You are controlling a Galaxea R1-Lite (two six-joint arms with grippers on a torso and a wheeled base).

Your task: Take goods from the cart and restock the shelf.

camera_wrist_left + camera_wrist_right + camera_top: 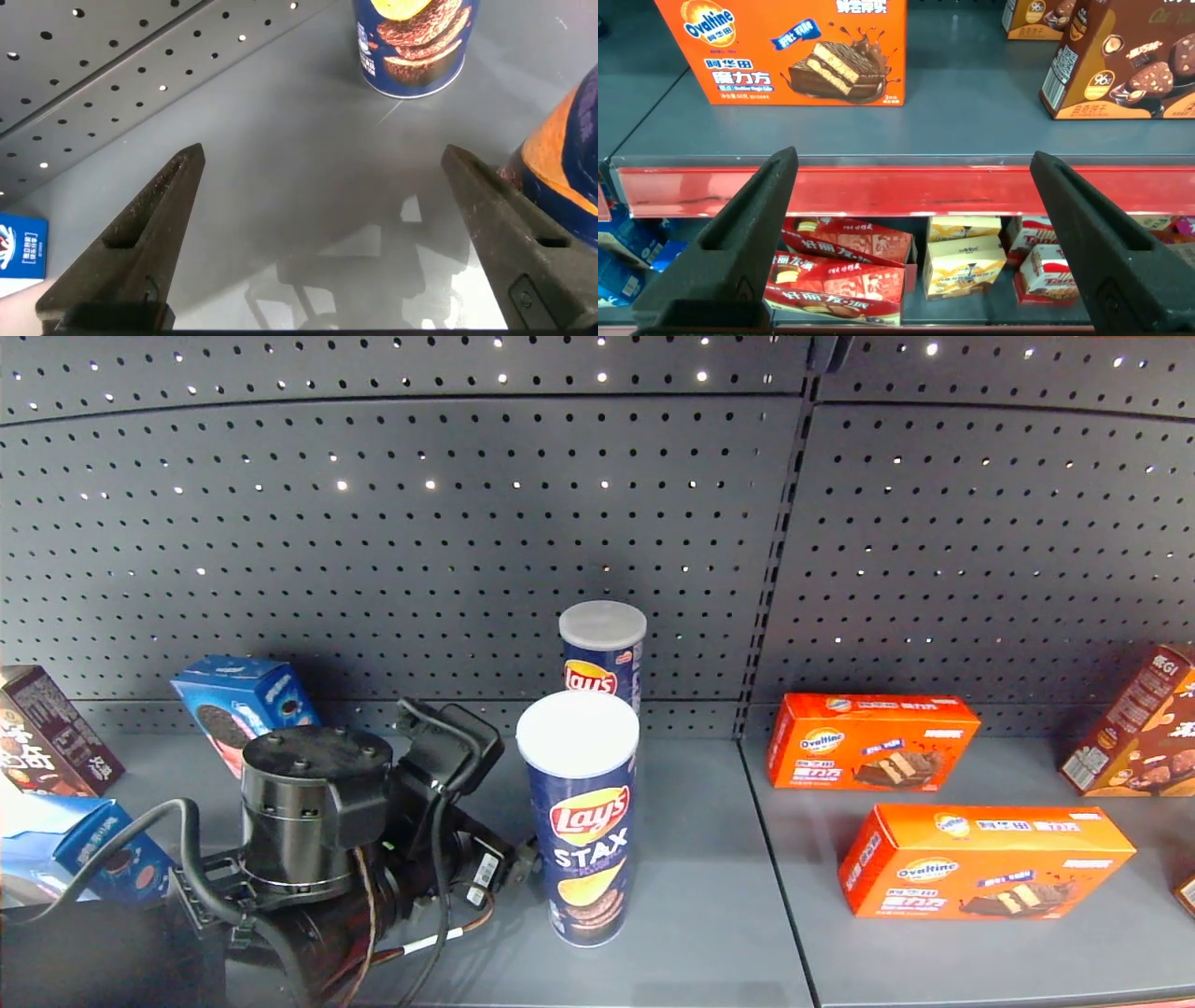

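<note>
Pegboard-backed shelf (pixel 691 915). The front can (pixel 579 821) stands upright on it, just before the rear can (pixel 602 649). The left gripper (pixel 324 157), jaws open and empty, sits just left of the front can, seemingly touching it; this is the nearer arm. The right gripper (pixel 915 163), jaws open, is well right.

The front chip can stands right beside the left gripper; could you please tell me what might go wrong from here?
1. The open left gripper has one finger close beside the tall front chip can; a sideways move could tip it.
2. The rear chip can stands just behind it, so a falling can might knock that over too.
3. The blue cookie box sits near the left arm and could get nudged.
</note>
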